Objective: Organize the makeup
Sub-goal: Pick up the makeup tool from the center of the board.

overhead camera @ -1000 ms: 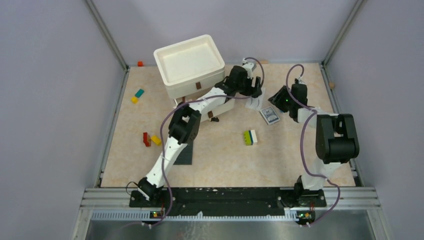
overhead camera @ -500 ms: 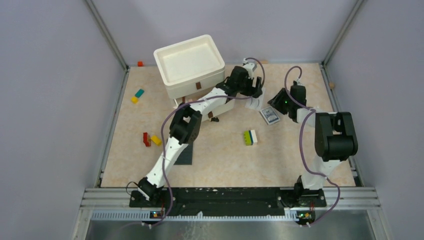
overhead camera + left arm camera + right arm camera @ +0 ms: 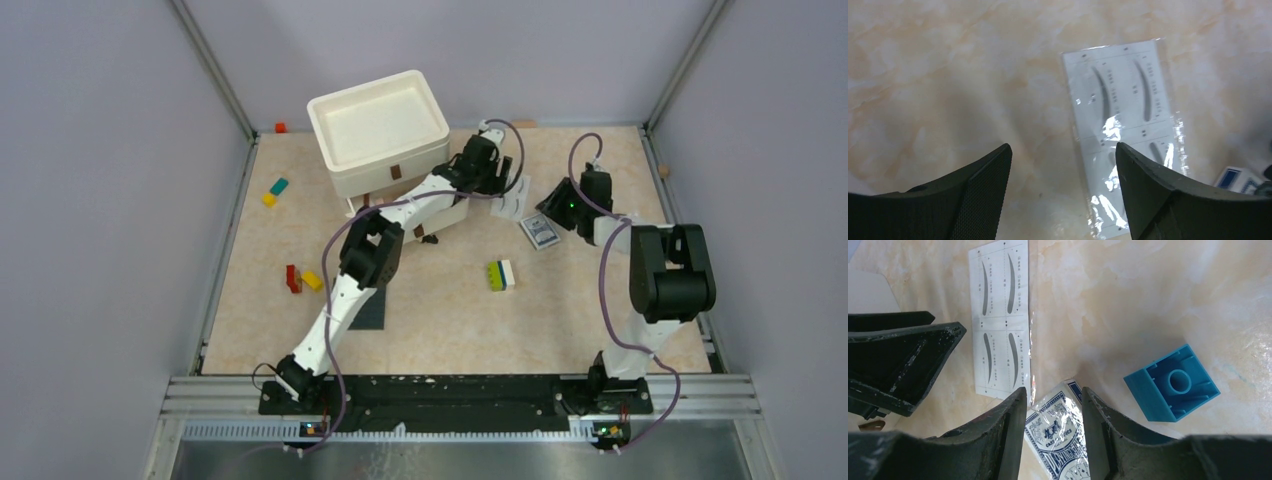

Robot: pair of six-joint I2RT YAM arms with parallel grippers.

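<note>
Well, right of the white drawer box [image 3: 378, 130], the left gripper [image 3: 1063, 150] gapes empty beside the white plastic-sleeved false-eyelash card [image 3: 1123, 135], lying flat, lengthwise roughly near-to-far; the right gripper [image 3: 1053, 390], on its other side, stands parted, seemingly holding nothing.

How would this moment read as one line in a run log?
left gripper: open, empty, above white false-eyelash card in clear wrap | right gripper: open above blue patterned playing-card box

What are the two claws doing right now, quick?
Left gripper: open, empty, beside the eyelash card.
Right gripper: open, empty, over the playing cards.
</note>
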